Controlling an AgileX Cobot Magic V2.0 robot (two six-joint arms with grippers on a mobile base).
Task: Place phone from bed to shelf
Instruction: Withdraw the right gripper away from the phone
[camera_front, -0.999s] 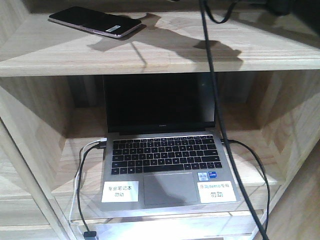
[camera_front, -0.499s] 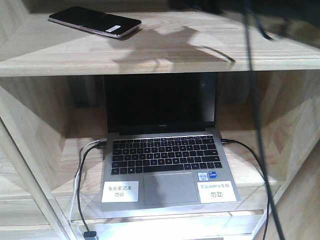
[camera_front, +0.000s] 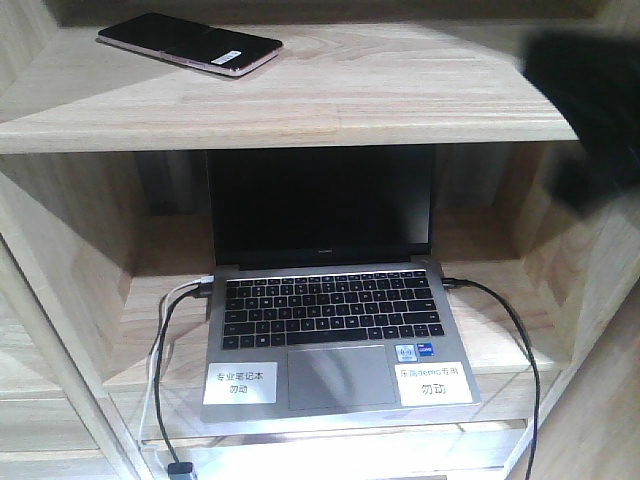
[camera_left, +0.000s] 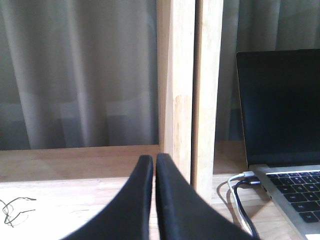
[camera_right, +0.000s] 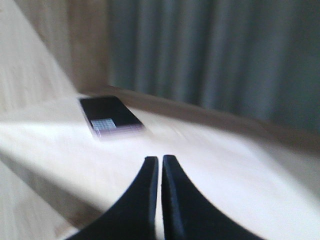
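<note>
both tools, left tool (camera_left: 155, 162) and right tool (camera_right: 160, 165), are closed and empty; phone (camera_front: 190, 44) rests on shelf (camera_front: 400, 100), task apparently complete, arms need only retreat.

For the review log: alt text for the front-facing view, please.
A black phone lies flat on the upper board of a light wood shelf. Below it, an open silver laptop sits with cables plugged in; a blurred dark shape intrudes at right.
</note>
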